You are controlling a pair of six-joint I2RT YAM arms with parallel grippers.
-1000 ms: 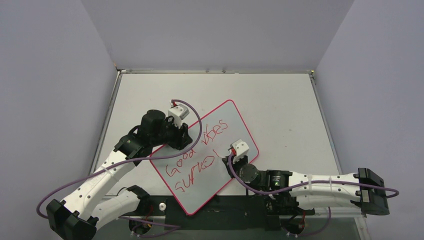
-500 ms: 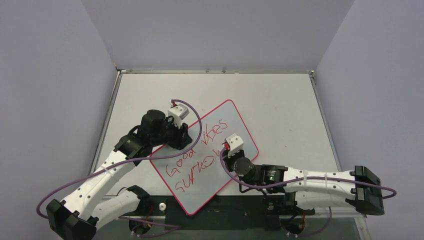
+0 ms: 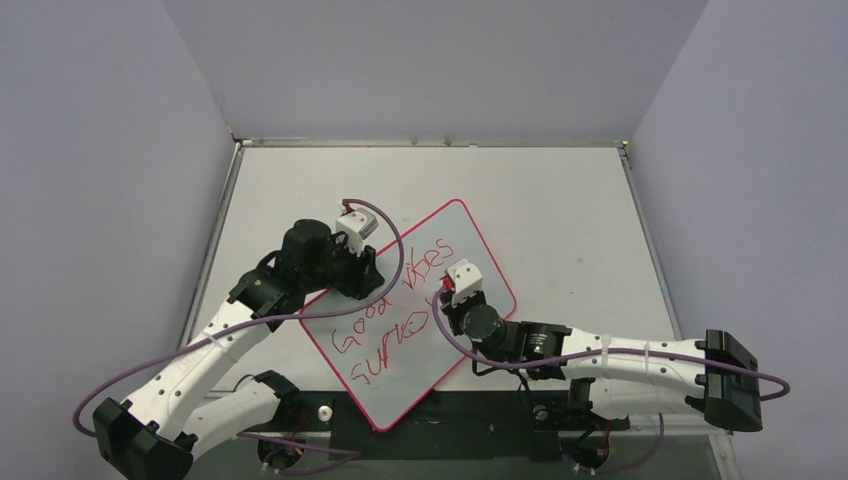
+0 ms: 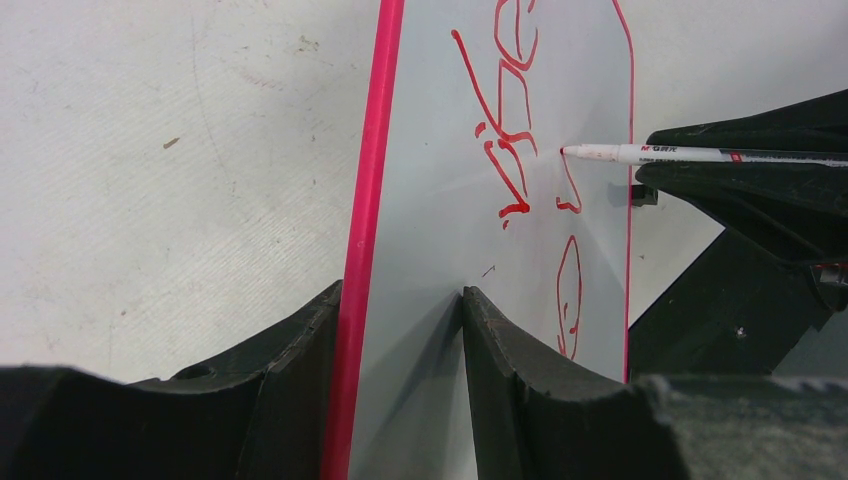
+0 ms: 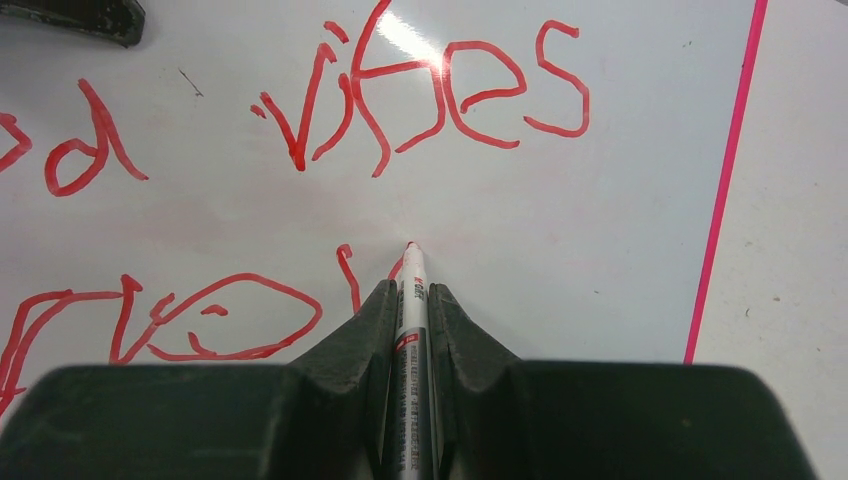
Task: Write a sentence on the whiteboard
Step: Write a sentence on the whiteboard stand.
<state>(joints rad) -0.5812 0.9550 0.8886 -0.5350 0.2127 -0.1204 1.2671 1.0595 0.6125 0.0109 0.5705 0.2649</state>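
Observation:
The whiteboard (image 3: 470, 235) lies at an angle on the table, white with a thin pink frame. The sentence (image 3: 400, 292) is in red marker, "Good vibes" over a scrawled second line (image 3: 392, 347). It also shows in the right wrist view (image 5: 420, 90). My left gripper (image 3: 362, 275) is shut on the whiteboard's left edge (image 4: 362, 250), with one jaw on each side of the pink frame. My right gripper (image 3: 447, 303) is shut on a white marker pen (image 5: 413, 300). The pen's red tip touches the board at the end of the second line and also shows in the left wrist view (image 4: 690, 154).
The pale grey tabletop (image 3: 560, 200) has raised metal rails along its left, back and right sides. Lilac walls close it in. A black strip (image 3: 470, 435) runs along the near edge between the arm bases. Purple cables loop off both arms.
My right arm has moved up and to the left over the board, carrying the pen's tip along the end of the second line. The left arm and the board have not moved.

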